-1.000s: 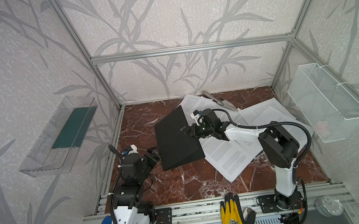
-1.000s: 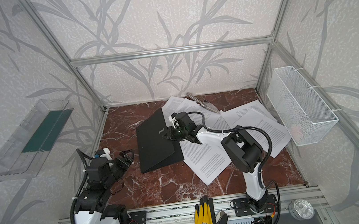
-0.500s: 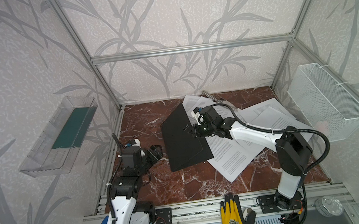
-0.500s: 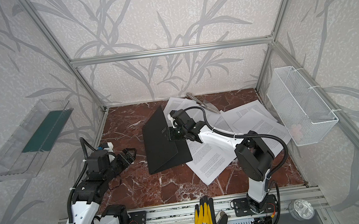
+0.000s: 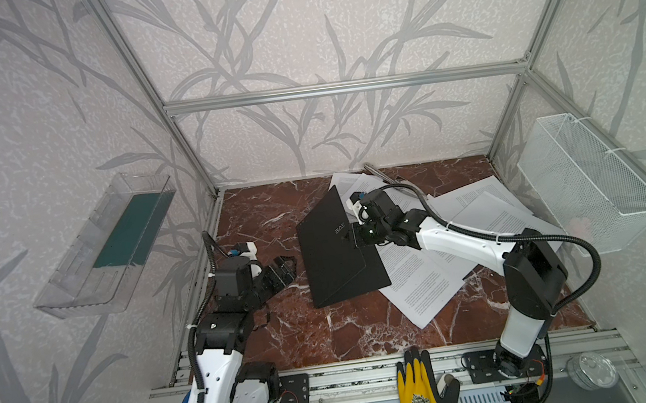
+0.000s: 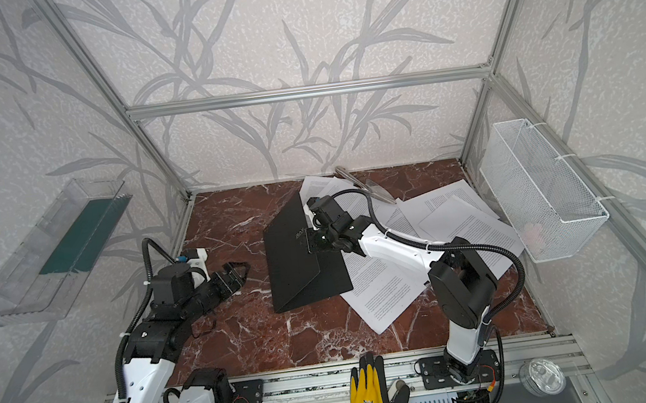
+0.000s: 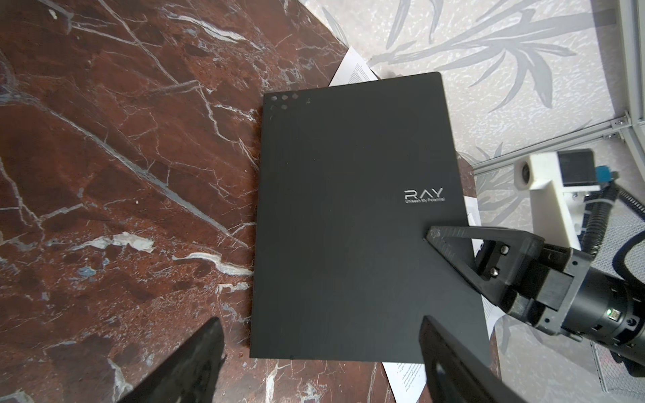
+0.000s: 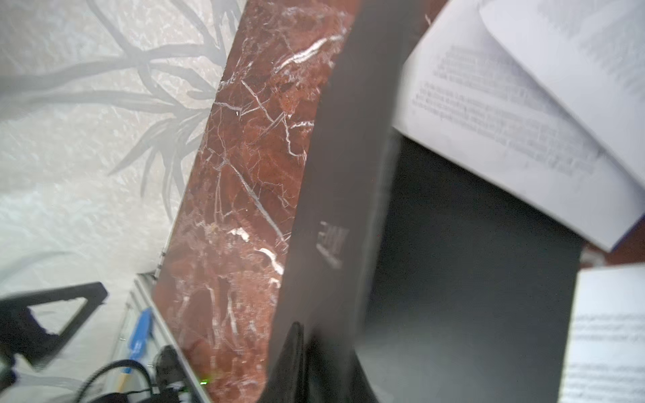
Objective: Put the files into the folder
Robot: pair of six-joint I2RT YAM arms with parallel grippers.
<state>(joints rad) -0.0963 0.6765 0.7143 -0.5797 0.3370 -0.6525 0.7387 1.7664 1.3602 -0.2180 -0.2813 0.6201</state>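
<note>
Folder sits mid-table, its front cover raised and tilted. Its back cover lies flat over the edge of the files, which are spread to its right. Right tool straddles the raised cover's free edge by the RAY logo; whether it pinches the cover I cannot tell. Left tool, fingers spread wide, hovers just left of the folder, apart from it.

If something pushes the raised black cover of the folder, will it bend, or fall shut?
The cover of the folder probably stays stiff: it stands raised and flat, without sagging, in both top views. It likely swings on its fold, so it could drop shut if the right gripper at its edge lets go.
</note>
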